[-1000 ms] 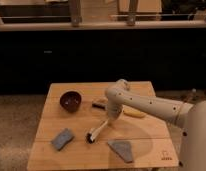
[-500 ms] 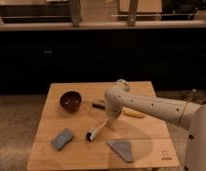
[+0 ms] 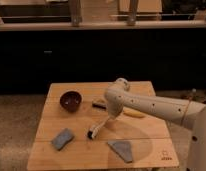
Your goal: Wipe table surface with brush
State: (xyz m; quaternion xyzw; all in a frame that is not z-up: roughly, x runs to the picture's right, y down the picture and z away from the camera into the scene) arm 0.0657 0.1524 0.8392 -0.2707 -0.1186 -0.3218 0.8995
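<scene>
Hand [image 3: 109, 121] at frame ctr grips brush [image 3: 98, 129] by white handle, black head above counter [image 3: 146, 142] just lower-left.

Blurred claw [image 3: 109, 121] at upper end of brush [image 3: 96, 130] handle; arm [image 3: 146, 105] cut by right edge; block [image 3: 99, 104] partly behind arm.

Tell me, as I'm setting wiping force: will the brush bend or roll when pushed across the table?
The brush looks slim and straight, so probably stiff and light. Its small dark head is above the table; when pushed across it, the brush likely drags rather than rolls. The hand is at the handle's upper end, mid-table.
</scene>
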